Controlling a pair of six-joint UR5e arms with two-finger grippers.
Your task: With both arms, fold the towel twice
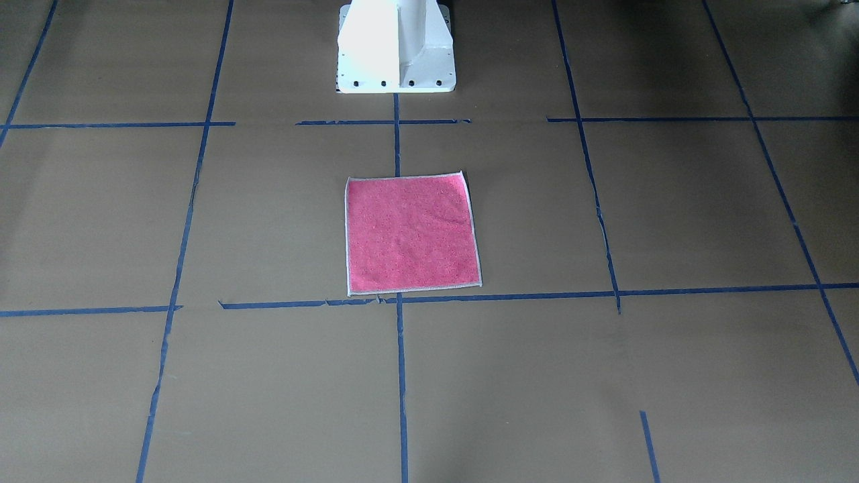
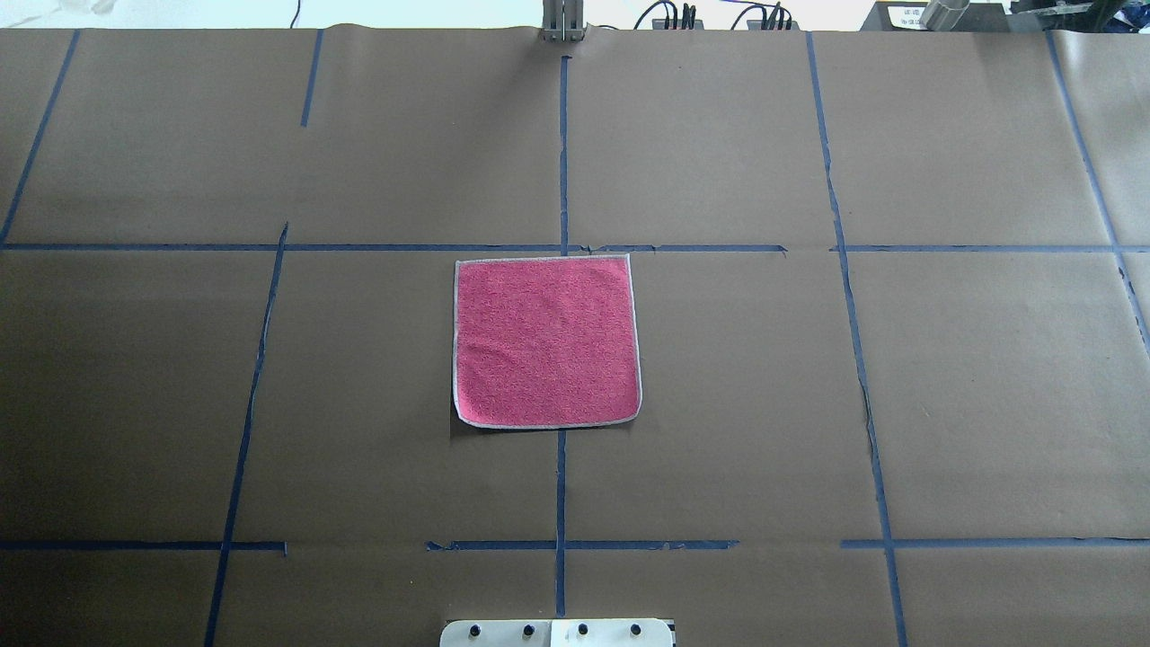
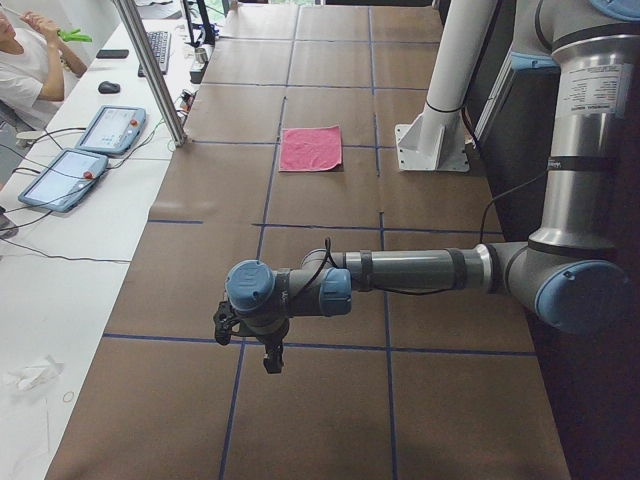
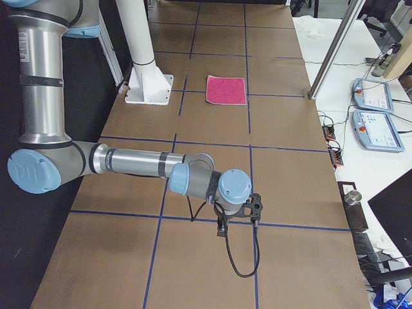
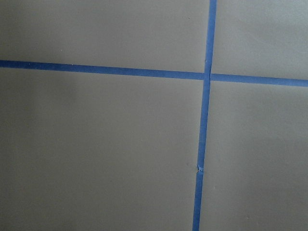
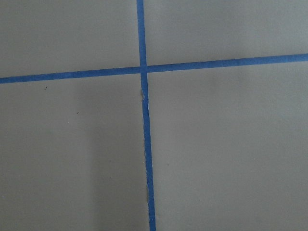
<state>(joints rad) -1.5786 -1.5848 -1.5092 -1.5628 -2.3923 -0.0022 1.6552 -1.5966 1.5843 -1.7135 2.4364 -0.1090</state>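
Observation:
The towel lies flat and unfolded, pink-red face up with a pale stitched edge, at the table's middle in front of the base; it also shows in the overhead view and both side views. My left gripper hangs above the table far off at the left end, nowhere near the towel. My right gripper hangs likewise at the right end. I cannot tell whether either is open or shut. Both wrist views show only brown paper and blue tape.
The white base pedestal stands just behind the towel. Brown paper with blue tape lines covers the table. A metal post, tablets and a seated operator are at the far side.

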